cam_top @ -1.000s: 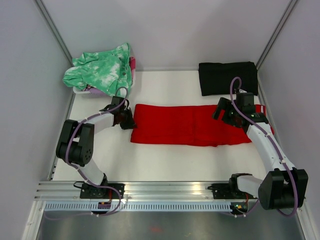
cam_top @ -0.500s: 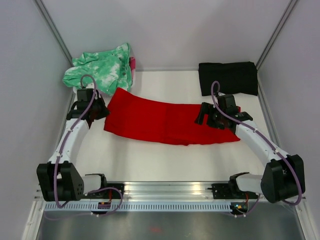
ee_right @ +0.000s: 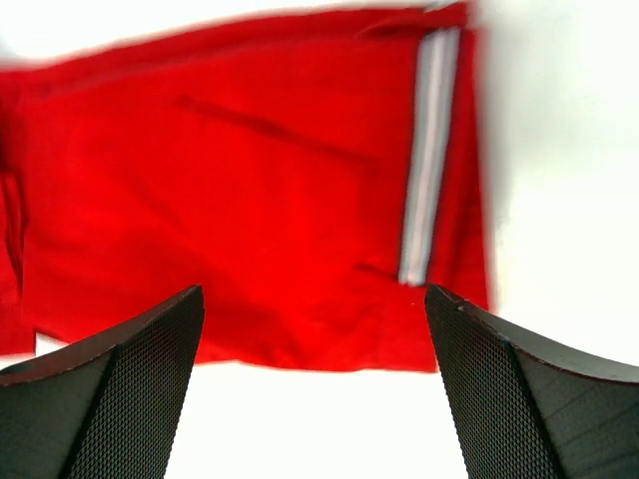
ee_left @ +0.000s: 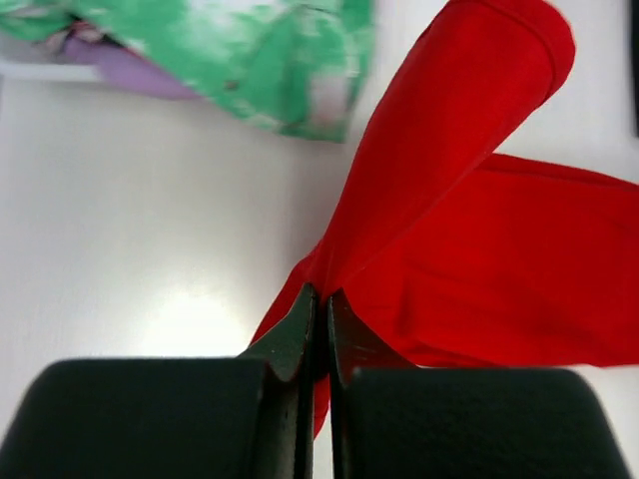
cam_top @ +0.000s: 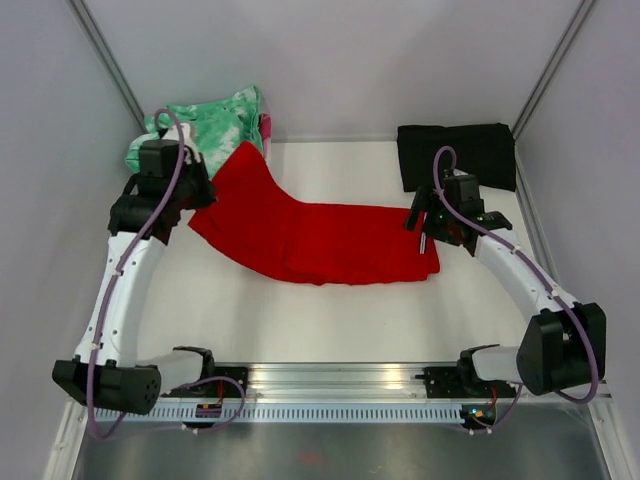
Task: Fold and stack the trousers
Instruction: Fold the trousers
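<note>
Red trousers [cam_top: 330,245] across worktop [cam_top: 330,320] centre, leg end raised, clamped in left hand [ee_left: 320,299], right hand [ee_right: 313,295] spread wide above waistband [ee_right: 429,150]

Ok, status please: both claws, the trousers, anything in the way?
Left claw shut on trousers, leg end raised. Right claw open over the waistband. Green garment close to left claw.

A white table [cam_top: 330,320] fills the centre of the top view. Red trousers [cam_top: 340,245] lie flat across its middle, their left end rising off the surface toward the upper left. A folded black cloth [cam_top: 455,155] lies at the upper right. A green garment [cam_top: 205,130] is heaped in the upper left corner.
</note>
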Robot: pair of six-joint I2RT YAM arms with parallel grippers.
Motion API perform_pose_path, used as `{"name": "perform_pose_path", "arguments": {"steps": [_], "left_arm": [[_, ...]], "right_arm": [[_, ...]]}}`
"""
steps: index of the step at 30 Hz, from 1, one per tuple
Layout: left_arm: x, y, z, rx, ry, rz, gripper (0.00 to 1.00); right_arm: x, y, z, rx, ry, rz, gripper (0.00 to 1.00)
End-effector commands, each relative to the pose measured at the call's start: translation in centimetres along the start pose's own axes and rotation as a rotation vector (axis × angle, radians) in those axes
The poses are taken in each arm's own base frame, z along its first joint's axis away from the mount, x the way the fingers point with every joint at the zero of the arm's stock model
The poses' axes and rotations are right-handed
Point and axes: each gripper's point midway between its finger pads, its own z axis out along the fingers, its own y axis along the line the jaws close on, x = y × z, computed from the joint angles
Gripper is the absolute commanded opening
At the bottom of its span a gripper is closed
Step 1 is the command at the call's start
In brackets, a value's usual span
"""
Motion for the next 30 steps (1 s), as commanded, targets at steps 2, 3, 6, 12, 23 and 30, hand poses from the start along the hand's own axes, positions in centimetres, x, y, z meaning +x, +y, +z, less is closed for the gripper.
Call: {"name": "perform_pose_path", "arguments": {"steps": [2, 3, 6, 12, 23, 30], "left_arm": [[0.8, -7.1, 1.1, 0.041, 0.054, -0.059, 0.02], [0.9, -8.6, 1.5, 0.047, 0.066, -0.130, 0.02], [3.6, -15.8, 2.9, 0.111, 0.123, -0.131, 0.02], [7.8, -25.7, 7.0, 0.081, 0.169, -0.150, 0.02], [14.9, -40.1, 9.9, 0.219, 0.211, -0.220, 0.02], [19.3, -45.4, 10.2, 0.307, 0.210, -0.269, 0.02]], "right_arm": [[-4.2, -3.4, -0.7, 0.085, -0.106, 0.118, 0.98], [-4.6, -3.9, -0.7, 0.093, -0.115, 0.124, 0.98], [-5.9, -6.2, -1.2, 0.187, -0.152, 0.125, 0.98], [-8.0, -10.7, -2.1, 0.297, -0.190, 0.180, 0.98], [-10.4, -13.8, -4.6, 0.265, -0.289, 0.327, 0.98], [-10.1, -12.9, -5.7, 0.182, -0.333, 0.321, 0.98]]}}
